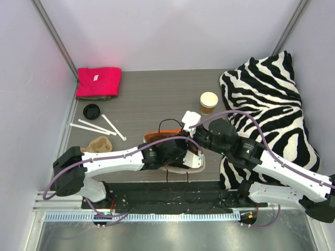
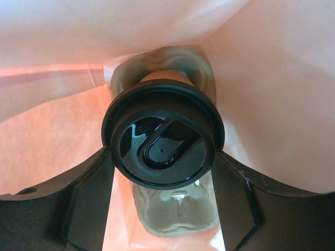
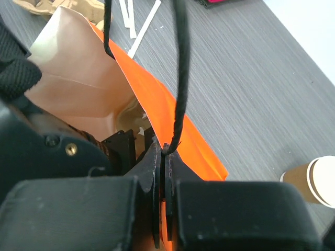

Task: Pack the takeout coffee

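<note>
Jaws of the left gripper (image 2: 163, 157) are standing wide and pressing both sides of the coffee (image 2: 157, 112), gripping it at the black lid rim, deep inside the bag (image 2: 272, 104). Coffee is facing lid-first toward the wrist camera, over a tray (image 2: 175, 217) also inside the bag. Right gripper (image 3: 163, 157) jaws are pinching shut on the bag's orange rim, right where the black handle (image 3: 180, 78) is coming out. Moulded piece (image 1: 98, 145), brown, is lying just left of the bag. Sticks (image 1: 99, 125), white, and a loose lid (image 1: 91, 111) are lying further left of the bag. Open cup (image 1: 209, 102) is standing beyond the bag, to the right. Pillow (image 1: 267, 99), zebra print, is sitting right of the bag. Cloth (image 1: 98, 82), red, is lying far beyond the bag, to the left.
</note>
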